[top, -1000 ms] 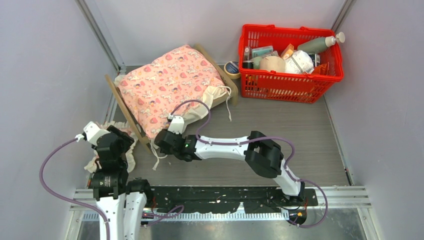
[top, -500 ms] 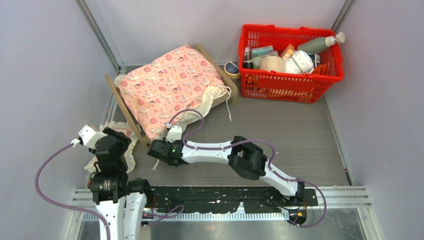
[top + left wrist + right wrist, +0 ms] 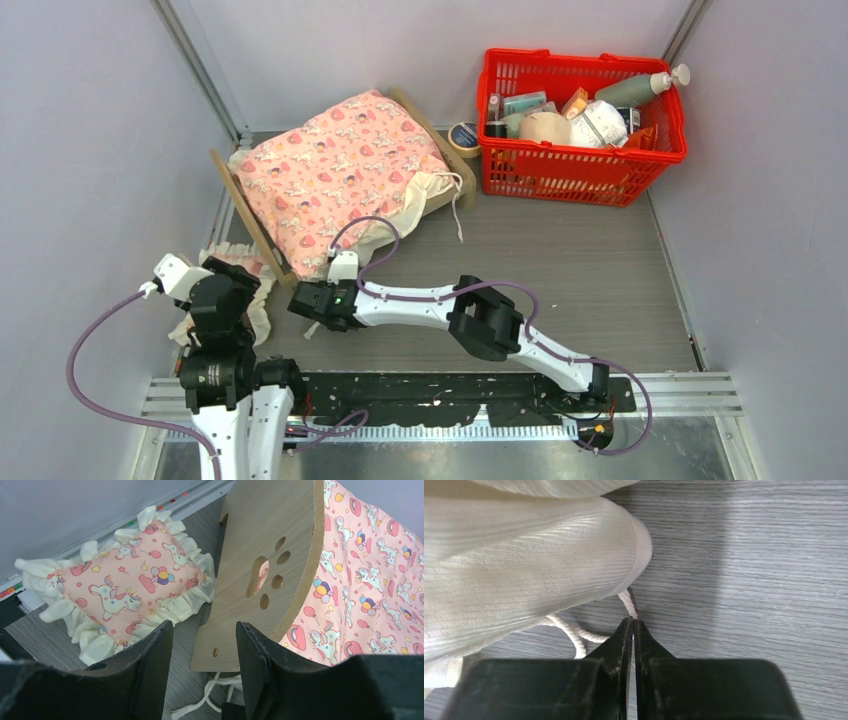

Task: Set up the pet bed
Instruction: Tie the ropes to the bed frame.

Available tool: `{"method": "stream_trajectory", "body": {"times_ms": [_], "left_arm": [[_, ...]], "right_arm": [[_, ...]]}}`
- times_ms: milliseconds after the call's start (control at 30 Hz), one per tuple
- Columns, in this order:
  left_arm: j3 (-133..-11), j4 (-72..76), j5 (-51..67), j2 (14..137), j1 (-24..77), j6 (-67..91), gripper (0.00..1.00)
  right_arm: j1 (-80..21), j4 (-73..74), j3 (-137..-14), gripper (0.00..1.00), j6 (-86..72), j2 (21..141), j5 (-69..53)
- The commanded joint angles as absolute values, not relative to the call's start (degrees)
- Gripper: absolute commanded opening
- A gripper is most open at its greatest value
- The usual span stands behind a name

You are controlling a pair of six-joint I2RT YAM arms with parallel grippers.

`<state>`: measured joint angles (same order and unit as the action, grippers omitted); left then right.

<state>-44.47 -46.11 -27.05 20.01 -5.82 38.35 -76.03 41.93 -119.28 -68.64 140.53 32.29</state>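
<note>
The pet bed (image 3: 247, 208) stands at the far left of the grey table (image 3: 560, 260), set at a slant with its arched headboard (image 3: 265, 570) towards the arms and its far end close to the red basket (image 3: 580, 160), which sits in the far right corner full of bottles and packets. A roll of tape (image 3: 463, 135) lies between the bed and the basket. A pink patterned blanket (image 3: 335, 170) covers the top of the bed, and cream cloth (image 3: 420, 195) hangs out from under it on the right side. The right gripper (image 3: 633, 622) is low over the table just beside the near corner of the bed, its fingers pressed together and pinching a white cord (image 3: 628, 600) that runs out from under a fold of the cream cloth; a loop of the same cord lies on the table to the left of the fingertips. The left gripper (image 3: 202, 665) hangs near the headboard with its fingers spread and nothing between them, the paw-print cutout in its view. The small frilled pillow (image 3: 125, 590) lies flat on the table just beside the outer face of the headboard, off the bed
</note>
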Motion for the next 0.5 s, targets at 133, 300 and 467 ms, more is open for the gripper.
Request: {"method": "stream_trajectory", "body": {"times_ms": [133,300,467], "left_arm": [[-45.53,-44.21,-28.31,20.05,-6.28,37.62,0.53],[-43.28,-44.51,-26.82,18.48,-6.33,37.07,0.53],[-42.93,-44.35,-27.34,18.13,-6.33,36.74,0.53]], "right_arm": [[-76.34,31.44,-109.08,0.05,-56.74,136.29,35.49],[-76.7,4.37,-93.05,0.05,-39.11,128.33,32.64],[-77.83,-14.15,-82.71,0.05,-29.3,123.3,33.6]]}}
